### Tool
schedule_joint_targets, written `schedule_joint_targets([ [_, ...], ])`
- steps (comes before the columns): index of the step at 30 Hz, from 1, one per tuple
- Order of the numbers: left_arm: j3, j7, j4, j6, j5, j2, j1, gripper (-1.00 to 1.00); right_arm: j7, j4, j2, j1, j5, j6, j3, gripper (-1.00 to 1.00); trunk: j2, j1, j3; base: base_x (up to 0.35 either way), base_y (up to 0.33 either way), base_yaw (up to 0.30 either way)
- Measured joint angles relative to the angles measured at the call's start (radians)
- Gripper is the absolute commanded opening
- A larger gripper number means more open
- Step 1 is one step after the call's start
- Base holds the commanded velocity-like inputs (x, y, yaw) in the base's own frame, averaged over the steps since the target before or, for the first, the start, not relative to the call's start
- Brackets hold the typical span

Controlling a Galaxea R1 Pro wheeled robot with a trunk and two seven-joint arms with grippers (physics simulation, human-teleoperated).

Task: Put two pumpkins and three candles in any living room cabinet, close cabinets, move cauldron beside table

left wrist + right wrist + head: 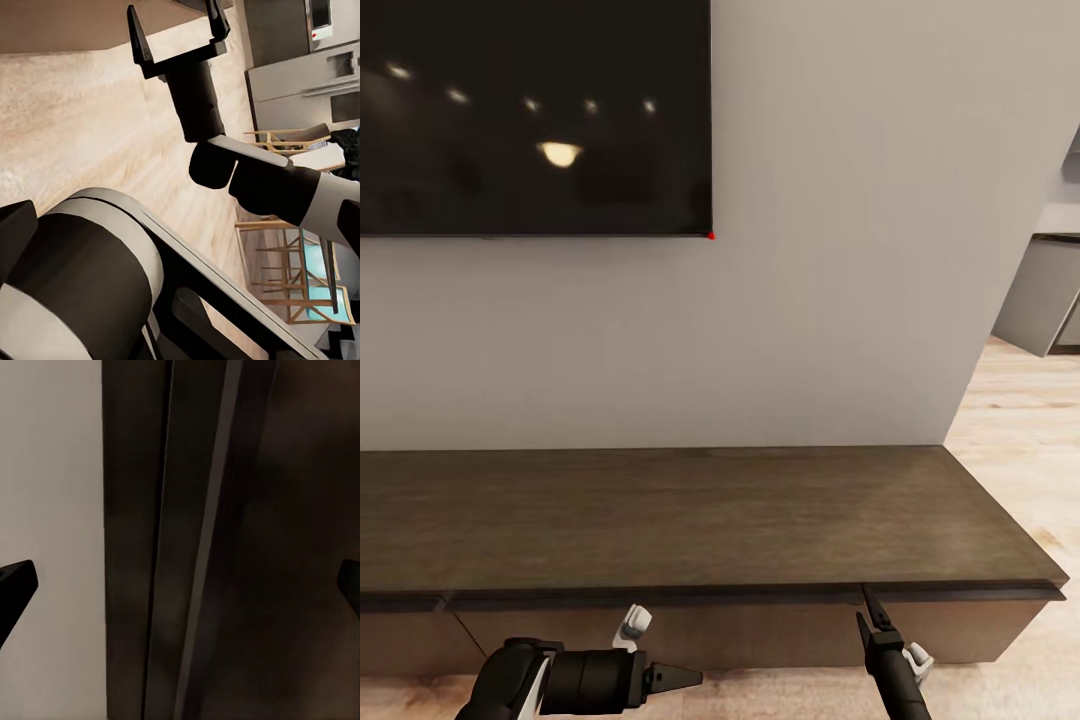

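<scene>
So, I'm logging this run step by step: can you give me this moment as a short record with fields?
cabinet: long low dark brown wooden cabinet against the grey wall, drawer fronts shut where visible
cabinet top: bare
above: black wall screen
right gripper: jaws open, raised at the cabinet's front edge, holding nothing
left gripper: low before the drawer fronts, pointing sideways, jaw state unclear
floor: pale wood planks

The cabinet and television run past the left edge.
</scene>
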Motion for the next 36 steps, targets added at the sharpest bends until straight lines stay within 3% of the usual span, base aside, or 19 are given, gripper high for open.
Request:
schedule_joint_targets([
  [8,0.000,0.000,0.000,0.000,0.000,0.001,0.000,1.00,-0.003,0.000,0.000,0.000,0.000,0.001,0.000,1.00,0.000,0.000,0.000,0.000,0.000,0.000],
  [9,0.000,0.000,0.000,0.000,0.000,0.001,0.000,1.00,-0.003,0.000,0.000,0.000,0.000,0.001,0.000,-1.00,0.000,0.000,0.000,0.000,0.000,0.000],
  [15,0.000,0.000,0.000,0.000,0.000,0.001,0.000,1.00,-0.030,0.002,0.000,0.001,0.007,-0.004,-0.005,-1.00,0.000,0.000,0.000,0.000,0.000,0.000],
  [36,0.000,0.000,0.000,-0.001,0.000,0.001,0.000,1.00,-0.019,0.002,0.001,0.001,0.006,0.002,-0.009,-1.00,0.000,0.000,0.000,0.000,0.000,0.000],
])
